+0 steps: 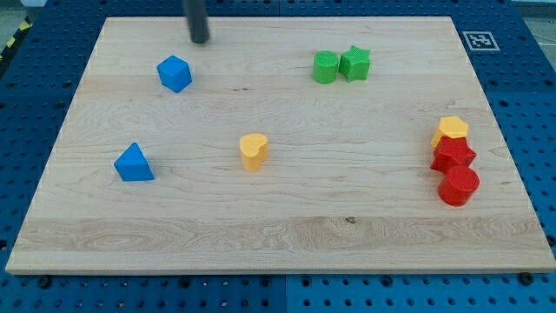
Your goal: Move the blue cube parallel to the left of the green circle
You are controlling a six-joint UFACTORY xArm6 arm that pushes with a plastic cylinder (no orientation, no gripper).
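Note:
The blue cube (175, 73) lies at the upper left of the wooden board (278, 235). The green circle (325, 67) lies at the upper middle, touching a green star (354, 63) on its right. The cube is far to the left of the circle, at nearly the same height in the view. My tip (201, 40) is the lower end of the dark rod; it stands just above and slightly right of the blue cube, apart from it.
A blue triangle (133, 163) lies at the lower left. A yellow heart (253, 150) lies near the middle. At the right edge a yellow hexagon (451, 130), a red star (453, 156) and a red circle (458, 185) are packed together.

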